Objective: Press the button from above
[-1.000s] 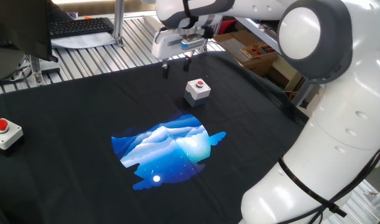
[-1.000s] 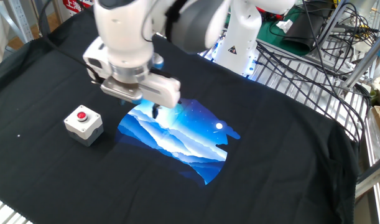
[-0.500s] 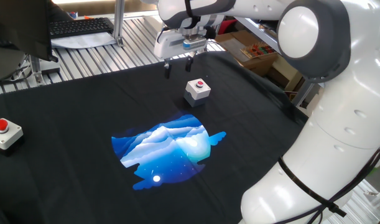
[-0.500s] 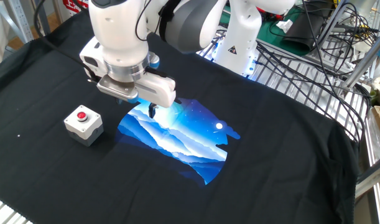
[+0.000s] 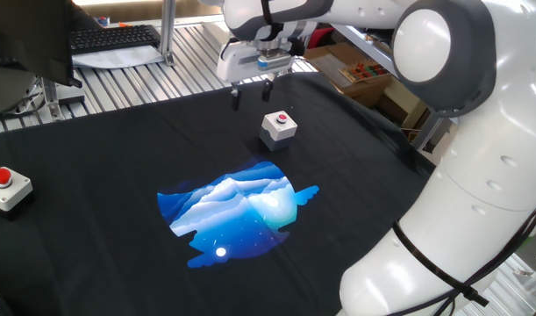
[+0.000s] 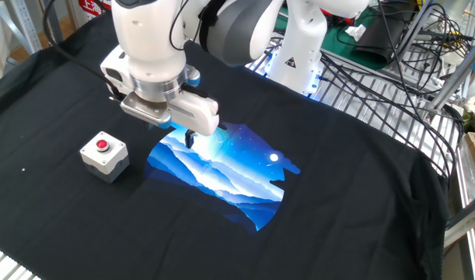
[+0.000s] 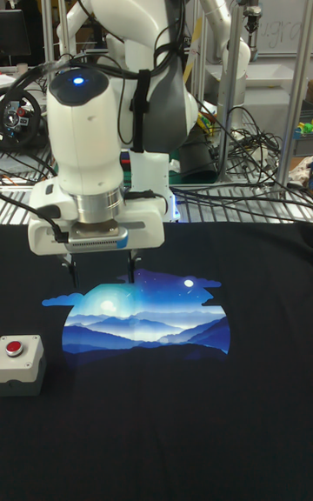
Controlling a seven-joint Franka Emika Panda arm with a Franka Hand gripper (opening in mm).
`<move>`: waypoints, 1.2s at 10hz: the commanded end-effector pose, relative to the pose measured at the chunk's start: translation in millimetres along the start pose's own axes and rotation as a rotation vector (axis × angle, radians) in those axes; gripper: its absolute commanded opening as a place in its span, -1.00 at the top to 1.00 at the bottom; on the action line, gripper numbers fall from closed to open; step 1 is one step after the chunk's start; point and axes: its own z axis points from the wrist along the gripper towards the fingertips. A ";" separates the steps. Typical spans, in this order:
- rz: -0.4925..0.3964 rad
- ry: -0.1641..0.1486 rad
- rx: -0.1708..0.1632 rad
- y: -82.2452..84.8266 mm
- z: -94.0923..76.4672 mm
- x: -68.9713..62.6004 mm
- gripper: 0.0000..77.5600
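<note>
- The big white robot arm (image 5: 443,132) is bending over the table and pointing its gripper (image 5: 253,91) straight down.
- The gripper is hanging in the air above the black cloth (image 5: 118,158) and is touching nothing.
- Its two dark fingers (image 7: 72,270) are standing wide apart, with a clear gap between them in the tall fixed view.
- The button (image 6: 103,144) is small, red and round, and it is sitting on top of a little grey box (image 6: 105,156) on the cloth.
- The gripper is near the box but off to one side of it, not over the button.
- The blue mountain picture (image 6: 221,173) is lying flat on the cloth, just beside the box.
- A flatter white box with a red button (image 5: 4,187) is sitting far away at the edge of the cloth.
- Since a second ago, the gripper is sitting at about the same height and a tiny bit closer to the box.
- Since half a second ago, it is hardly moving at all, and the box is staying in the same spot.
</note>
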 end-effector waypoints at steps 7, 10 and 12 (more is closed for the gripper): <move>-0.025 -0.004 0.011 2.5 -2.4 -0.8 -0.99; 0.015 -0.005 0.013 2.5 -2.4 -0.8 -0.99; 0.042 -0.001 0.018 2.5 -2.4 -0.8 -0.99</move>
